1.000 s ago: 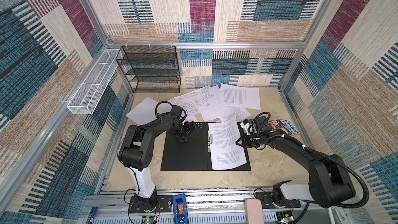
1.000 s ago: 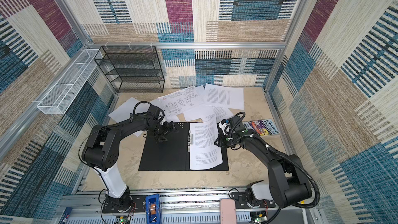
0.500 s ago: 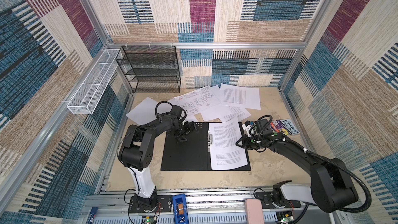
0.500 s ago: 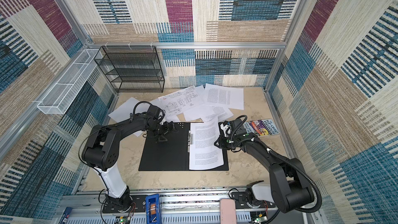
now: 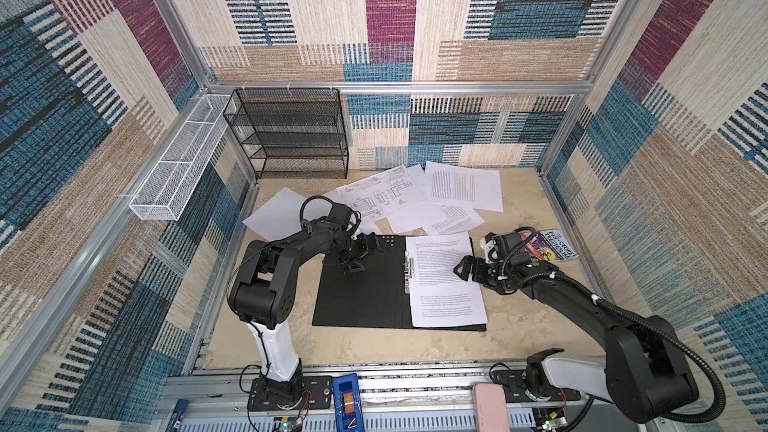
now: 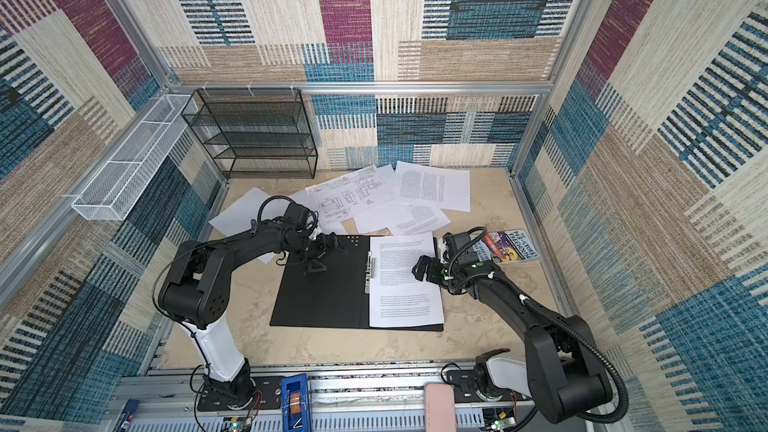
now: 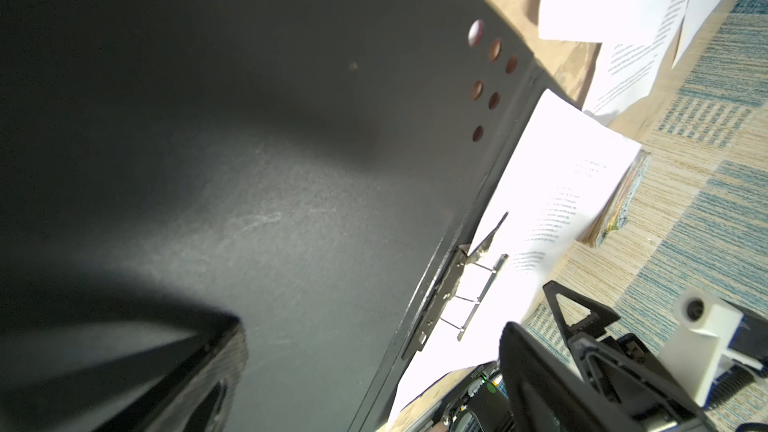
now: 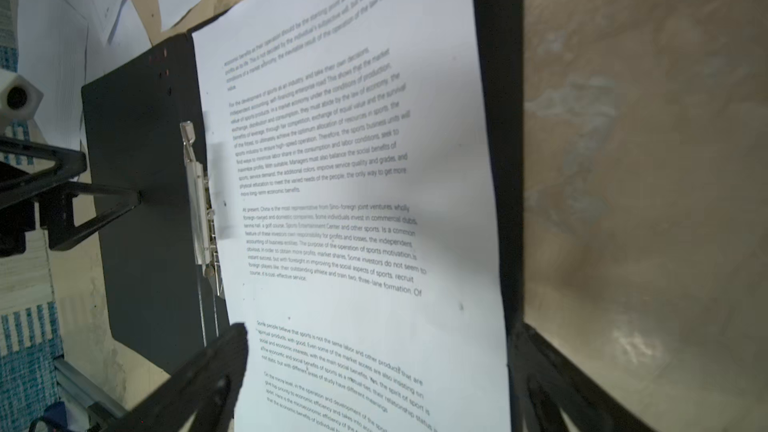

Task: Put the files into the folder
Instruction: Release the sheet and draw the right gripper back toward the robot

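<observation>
Atop the matte folder (image 5: 358, 295) lies a rectangular sheet (image 5: 445, 284).

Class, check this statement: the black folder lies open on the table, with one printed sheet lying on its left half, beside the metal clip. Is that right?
Not quite. The printed sheet lies on the right half of the folder, not the left. The rest holds: the folder is open and the sheet sits beside the metal clip. Both top views show this.

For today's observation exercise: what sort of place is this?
Likely a robot test cell, not a real office: carpet-lined aluminium-framed walls, two arms mounted on a rail, an open folder and loose sheets.
</observation>
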### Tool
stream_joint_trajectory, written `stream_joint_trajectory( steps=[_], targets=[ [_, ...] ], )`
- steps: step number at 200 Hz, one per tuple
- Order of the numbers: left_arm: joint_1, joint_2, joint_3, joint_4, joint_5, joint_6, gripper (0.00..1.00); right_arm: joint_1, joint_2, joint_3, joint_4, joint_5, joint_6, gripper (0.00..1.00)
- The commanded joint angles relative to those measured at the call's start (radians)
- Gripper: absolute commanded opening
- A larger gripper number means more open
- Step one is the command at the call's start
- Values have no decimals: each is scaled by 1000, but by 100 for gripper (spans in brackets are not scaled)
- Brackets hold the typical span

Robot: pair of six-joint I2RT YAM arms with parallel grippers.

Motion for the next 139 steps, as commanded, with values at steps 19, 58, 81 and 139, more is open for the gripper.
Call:
stream_joint_trajectory(
  steps=[19,58,81,139],
  targets=[
    [15,18,-103,-121,-259,-15,100,-74,-58,28,27,94,33,100],
    [36,-15,-162,-81,-224,-35,100,-82,-40,-8,85,61,37,96],
    [40,-16,-181,-70,-211,-38,100,-78,-39,-65,105,39,87,92],
    [44,-9,-191,-55,-208,-43,100,-18,-111,-180,136,13,171,90]
  ],
)
